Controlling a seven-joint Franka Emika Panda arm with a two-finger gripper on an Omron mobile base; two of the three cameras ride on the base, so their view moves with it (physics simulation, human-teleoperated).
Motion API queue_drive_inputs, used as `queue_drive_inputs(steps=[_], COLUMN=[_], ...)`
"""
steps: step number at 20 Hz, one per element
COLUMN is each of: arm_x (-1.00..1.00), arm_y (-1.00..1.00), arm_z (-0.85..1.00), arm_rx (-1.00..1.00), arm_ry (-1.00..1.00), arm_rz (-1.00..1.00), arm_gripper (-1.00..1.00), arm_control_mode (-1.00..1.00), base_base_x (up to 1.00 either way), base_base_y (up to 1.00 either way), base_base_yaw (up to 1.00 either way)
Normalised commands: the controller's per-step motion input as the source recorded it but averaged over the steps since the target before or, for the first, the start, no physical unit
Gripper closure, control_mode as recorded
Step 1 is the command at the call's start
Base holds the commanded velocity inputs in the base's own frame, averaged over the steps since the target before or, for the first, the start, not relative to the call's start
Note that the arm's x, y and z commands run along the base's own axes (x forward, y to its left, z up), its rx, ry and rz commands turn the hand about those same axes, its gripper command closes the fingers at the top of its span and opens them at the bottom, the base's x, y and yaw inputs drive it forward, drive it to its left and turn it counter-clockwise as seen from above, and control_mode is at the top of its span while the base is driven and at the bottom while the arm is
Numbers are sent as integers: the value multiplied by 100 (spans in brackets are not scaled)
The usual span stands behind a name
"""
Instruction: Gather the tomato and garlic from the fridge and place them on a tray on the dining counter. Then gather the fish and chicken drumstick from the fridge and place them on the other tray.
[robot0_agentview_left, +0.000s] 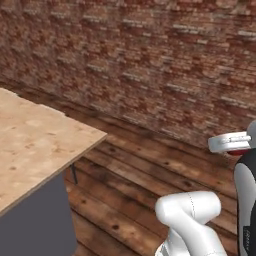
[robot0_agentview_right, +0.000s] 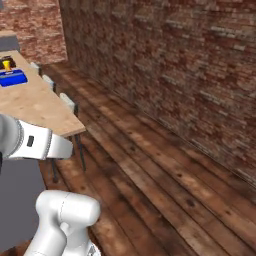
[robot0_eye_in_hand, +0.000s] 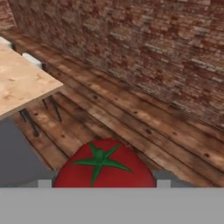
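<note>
In the hand view the tomato sits at bottom centre, red with a green star-shaped stalk facing the camera, right between the two finger tips, of which one pale tip shows at its lower left and another at its lower right; the gripper is clamped on the tomato, jaws standing wide around it. Behind the tomato a plank floor runs diagonally to a brick wall across the top, and the light wooden counter fills the upper left, with dark thin legs beneath its corner. In the left base view the counter takes the left side on a grey base, the white arm rises at lower right, and a sliver of red shows under the white hand at the right edge, mid-height. In the right base view the counter lies in the upper left, with a blue tray at the far upper left and a small yellow thing just behind it, too small to tell what; pale stools line its right edge
</note>
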Motion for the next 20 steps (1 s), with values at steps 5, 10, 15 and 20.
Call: queue_drive_inputs(steps=[5, 10, 15, 20], arm_x=[0, 0, 0, 0], arm_y=[0, 0, 0, 0], arm_z=[0, 0, 0, 0], arm_rx=[0, 0, 0, 0], arm_ry=[0, 0, 0, 0], arm_rz=[0, 0, 0, 0], arm_gripper=[100, 100, 100, 100], arm_control_mode=[100, 100, 100, 100], base_base_x=[57, 58, 59, 64], base_base_y=[-100, -100, -100, -100], base_base_yaw=[14, 15, 20, 27])
